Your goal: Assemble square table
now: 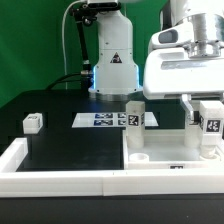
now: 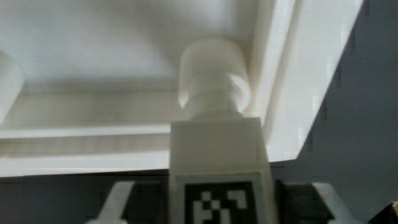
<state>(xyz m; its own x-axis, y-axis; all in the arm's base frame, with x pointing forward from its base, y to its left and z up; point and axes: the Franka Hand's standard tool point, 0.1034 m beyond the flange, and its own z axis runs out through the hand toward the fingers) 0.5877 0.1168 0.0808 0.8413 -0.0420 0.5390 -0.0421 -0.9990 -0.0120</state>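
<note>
The square tabletop [image 1: 165,150] lies at the exterior view's right, rimmed side up. My gripper [image 1: 207,122] is shut on a tagged white leg [image 1: 211,126], held upright at the slab's right side. In the wrist view the gripper [image 2: 222,205] holds that leg [image 2: 221,150] by its tagged block. The leg's round end [image 2: 212,75] points at the slab's inner corner next to the raised rim [image 2: 306,70]. Whether the end touches the slab I cannot tell. A second tagged leg [image 1: 134,113] stands upright at the slab's far left corner. A third leg [image 1: 33,122] lies on the black surface at left.
The marker board [image 1: 103,120] lies behind the slab, in front of the robot base [image 1: 113,65]. A long white rail [image 1: 60,172] borders the black surface along the front and left. A rounded white shape [image 2: 7,85] shows at the wrist view's edge.
</note>
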